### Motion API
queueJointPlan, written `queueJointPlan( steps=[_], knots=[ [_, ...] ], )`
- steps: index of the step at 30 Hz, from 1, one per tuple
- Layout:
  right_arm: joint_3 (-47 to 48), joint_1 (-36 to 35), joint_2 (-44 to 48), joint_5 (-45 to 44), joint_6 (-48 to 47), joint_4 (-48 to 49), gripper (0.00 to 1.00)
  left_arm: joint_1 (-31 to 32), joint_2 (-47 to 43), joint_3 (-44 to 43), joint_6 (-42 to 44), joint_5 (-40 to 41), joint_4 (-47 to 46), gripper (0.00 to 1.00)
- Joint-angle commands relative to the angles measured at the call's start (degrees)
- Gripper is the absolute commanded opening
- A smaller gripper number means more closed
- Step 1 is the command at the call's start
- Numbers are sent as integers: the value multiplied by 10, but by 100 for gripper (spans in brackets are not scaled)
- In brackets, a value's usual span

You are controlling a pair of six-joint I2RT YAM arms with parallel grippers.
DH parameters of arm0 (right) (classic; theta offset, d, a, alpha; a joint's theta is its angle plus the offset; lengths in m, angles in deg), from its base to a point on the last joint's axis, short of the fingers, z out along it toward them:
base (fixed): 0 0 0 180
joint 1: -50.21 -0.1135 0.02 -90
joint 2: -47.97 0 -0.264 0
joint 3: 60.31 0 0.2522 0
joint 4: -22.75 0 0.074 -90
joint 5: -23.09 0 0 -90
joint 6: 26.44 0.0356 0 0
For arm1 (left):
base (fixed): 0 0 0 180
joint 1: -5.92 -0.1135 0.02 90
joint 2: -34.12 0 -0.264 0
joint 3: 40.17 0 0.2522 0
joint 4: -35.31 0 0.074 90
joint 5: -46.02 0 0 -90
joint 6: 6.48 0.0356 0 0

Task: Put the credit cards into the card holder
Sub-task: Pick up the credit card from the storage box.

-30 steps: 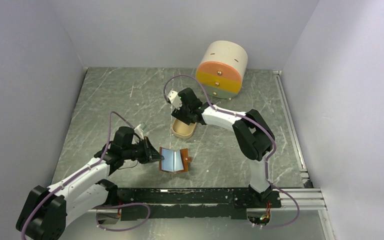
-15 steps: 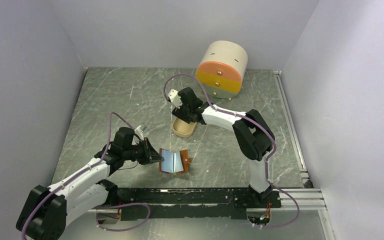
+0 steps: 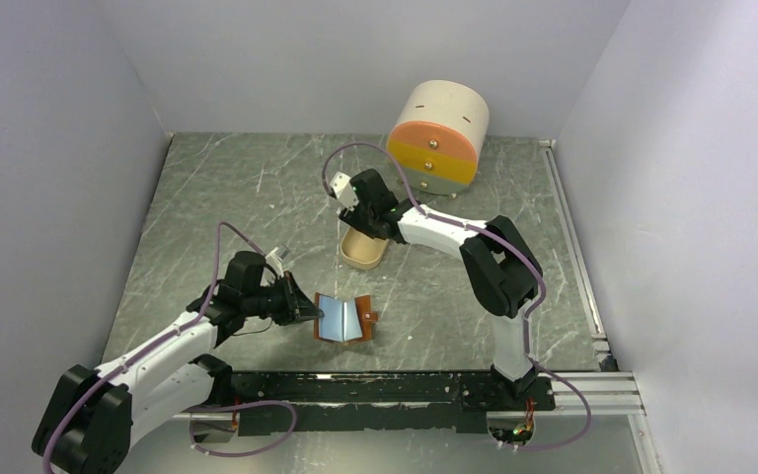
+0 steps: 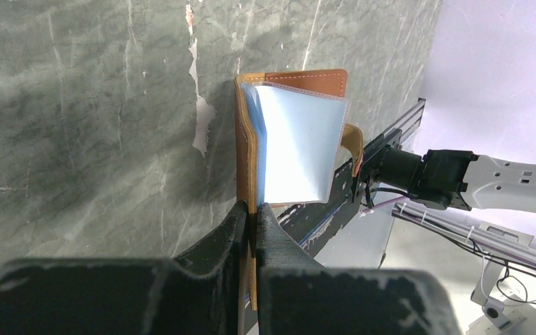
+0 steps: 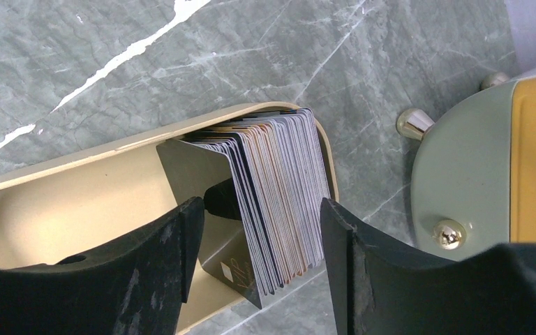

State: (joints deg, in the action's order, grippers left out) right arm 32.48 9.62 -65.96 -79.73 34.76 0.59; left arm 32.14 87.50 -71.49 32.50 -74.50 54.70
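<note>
Closing in on the stack, the right hand (image 5: 258, 209) has crept a little farther over the beige tray (image 5: 70, 188) in the past second. Its fingers have begun to draw inward, yet they stand apart, one on each side of the credit cards (image 5: 283, 181) with a gap showing on both sides, so nothing is gripped. I judge this to be the start of the pick, and no card looks to have gone into the card holder (image 3: 341, 318) so far. The left hand (image 4: 252, 208) has not moved. It is clenched on the left leather edge of the holder, which is held open above the surface near the arms' bases, left of centre and well apart from the tray farther back. The overhead view gives that layout and the round drawer box (image 3: 438, 133) at the far edge, but there the right arm hides what the tray holds. The right wrist view supplies it: many cards standing on edge, packed at one end of the tray, with one dark card leaning away from the rest. The left wrist view shows the clear pocket (image 4: 300, 146) fanned up off the leather, with no card in it that I can see.
</note>
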Motion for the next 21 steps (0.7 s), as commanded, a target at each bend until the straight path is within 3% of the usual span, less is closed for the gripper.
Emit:
queueJointPlan(
  steps=[1,15,21],
  knots=[
    [19,4,14,-9,-7,2,61,3,4,-12,-4,-17,-17,9],
    [32,3,14,5,-1,-14,43,3,-1,-7,-7,-18,-17,9],
    [43,1,14,12,1,-36,25,3,-3,-8,-7,-17,-16,9]
  ],
)
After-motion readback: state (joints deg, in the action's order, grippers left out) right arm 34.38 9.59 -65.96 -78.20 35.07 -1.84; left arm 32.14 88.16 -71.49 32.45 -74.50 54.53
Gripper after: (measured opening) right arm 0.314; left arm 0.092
